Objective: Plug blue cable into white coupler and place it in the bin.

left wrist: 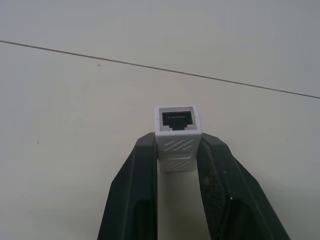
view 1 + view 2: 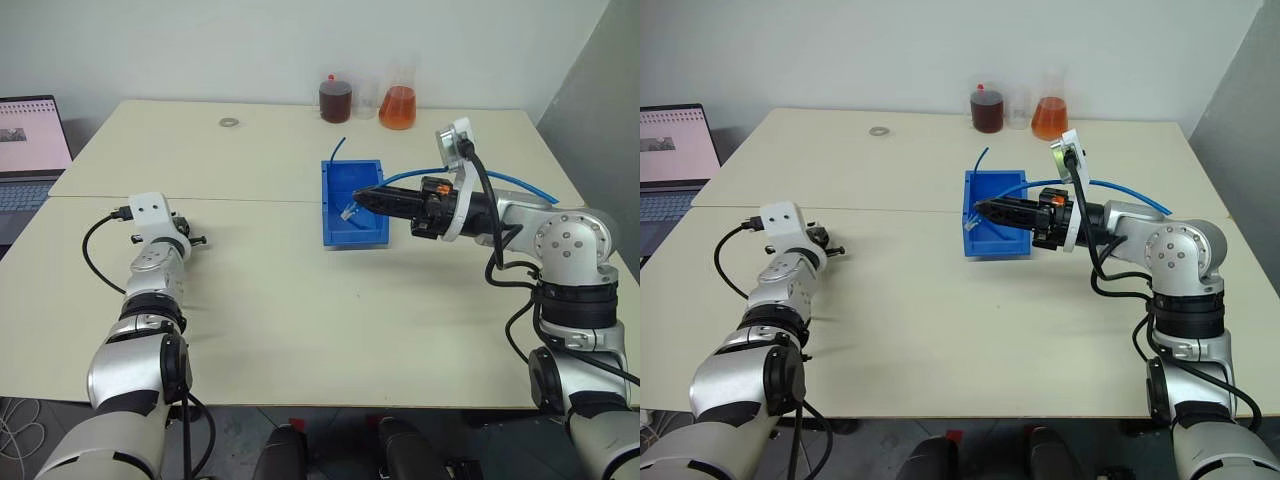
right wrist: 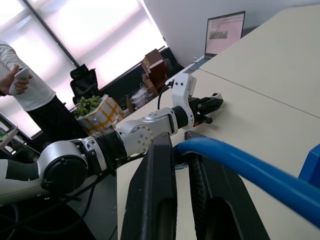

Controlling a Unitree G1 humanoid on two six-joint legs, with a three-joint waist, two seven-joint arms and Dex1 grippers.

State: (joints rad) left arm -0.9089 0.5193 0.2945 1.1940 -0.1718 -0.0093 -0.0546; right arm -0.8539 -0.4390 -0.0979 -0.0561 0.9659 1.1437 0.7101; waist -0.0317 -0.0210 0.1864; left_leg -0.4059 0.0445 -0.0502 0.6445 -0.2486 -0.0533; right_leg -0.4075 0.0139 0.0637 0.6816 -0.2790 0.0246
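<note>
The white coupler (image 1: 178,127) sits upright between the two black fingers of my left gripper (image 1: 178,145), which is shut on it, its dark socket facing up. That gripper (image 2: 197,240) is low over the left side of the table. My right gripper (image 2: 362,198) reaches over the blue bin (image 2: 327,205) and is shut on the blue cable (image 3: 235,162). The cable (image 2: 520,183) trails back over the right arm. A small clear plug (image 2: 348,212) shows inside the bin, just below the right fingertips.
A laptop (image 2: 30,150) stands at the far left. At the table's back edge are a flask of dark liquid (image 2: 335,100), a flask of orange liquid (image 2: 397,106) and a metal ring (image 2: 229,122). A short dark-blue stub (image 2: 338,148) rises behind the bin. A person (image 3: 22,85) stands off past my left arm.
</note>
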